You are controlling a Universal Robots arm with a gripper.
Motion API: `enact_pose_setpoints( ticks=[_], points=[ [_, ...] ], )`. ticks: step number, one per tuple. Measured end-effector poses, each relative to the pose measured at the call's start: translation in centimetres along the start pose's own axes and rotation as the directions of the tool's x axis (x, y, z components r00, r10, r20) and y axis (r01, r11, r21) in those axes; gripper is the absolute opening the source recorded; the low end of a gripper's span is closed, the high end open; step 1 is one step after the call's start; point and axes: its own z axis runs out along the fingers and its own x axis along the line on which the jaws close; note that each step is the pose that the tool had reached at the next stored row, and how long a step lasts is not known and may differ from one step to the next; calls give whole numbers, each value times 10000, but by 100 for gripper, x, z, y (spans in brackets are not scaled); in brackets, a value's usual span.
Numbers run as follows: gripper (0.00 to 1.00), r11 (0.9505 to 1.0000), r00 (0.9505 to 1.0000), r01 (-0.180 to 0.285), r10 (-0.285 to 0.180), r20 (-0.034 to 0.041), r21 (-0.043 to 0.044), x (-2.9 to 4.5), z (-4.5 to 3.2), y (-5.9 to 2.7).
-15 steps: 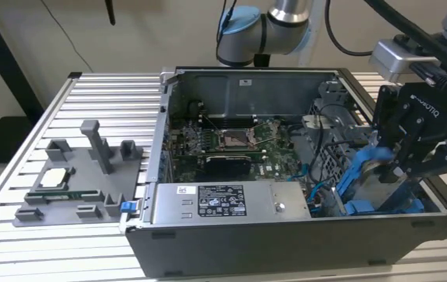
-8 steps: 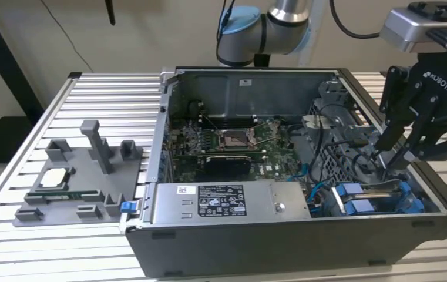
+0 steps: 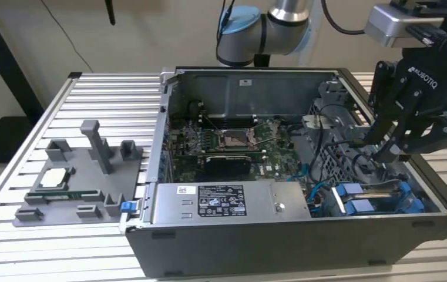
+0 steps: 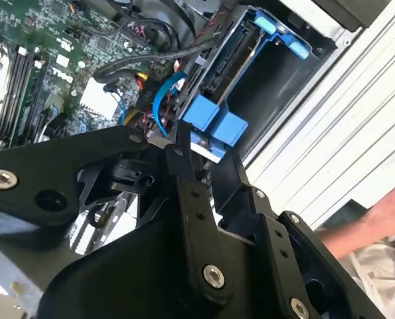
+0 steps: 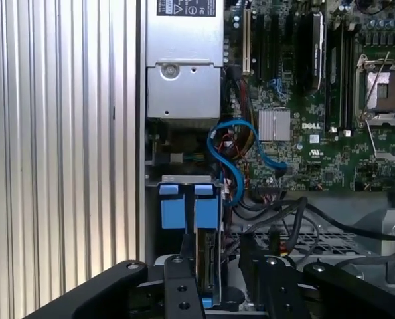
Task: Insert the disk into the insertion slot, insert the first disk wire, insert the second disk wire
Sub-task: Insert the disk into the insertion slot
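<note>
The disk (image 5: 202, 256) sits edge-on in its blue carrier (image 5: 189, 207) inside the insertion slot (image 5: 177, 181), at the case's front corner on the exterior view's right (image 3: 368, 202). My gripper (image 3: 384, 150) hangs just above that bay. In both wrist views its black fingers (image 5: 177, 286) stand apart with the carrier's blue tabs (image 4: 214, 126) beyond their tips, so the gripper (image 5: 217, 279) is open and holds nothing. A loose blue wire (image 5: 234, 156) loops beside the bay. Black wires (image 5: 283, 212) run past it.
The grey power-supply box (image 3: 223, 202) lies along the case front beside the bay. The motherboard (image 3: 231, 141) fills the case floor. A grey fixture (image 3: 74, 182) with parts stands on the slatted table at the exterior view's left. A person's hand (image 4: 383, 212) rests outside the case.
</note>
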Motion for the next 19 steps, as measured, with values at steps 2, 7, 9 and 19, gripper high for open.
enact_pose_setpoints(
  ticks=[2,7,9,19],
  points=[
    [100,10000,9998,9,-8,202,-4,-15,11,7],
    [100,10000,9990,19,-18,445,-8,-35,67,9],
    [100,10000,9989,19,-19,471,-9,-45,105,7],
    [100,10000,9969,33,-32,786,-15,-177,232,-82]
  ],
)
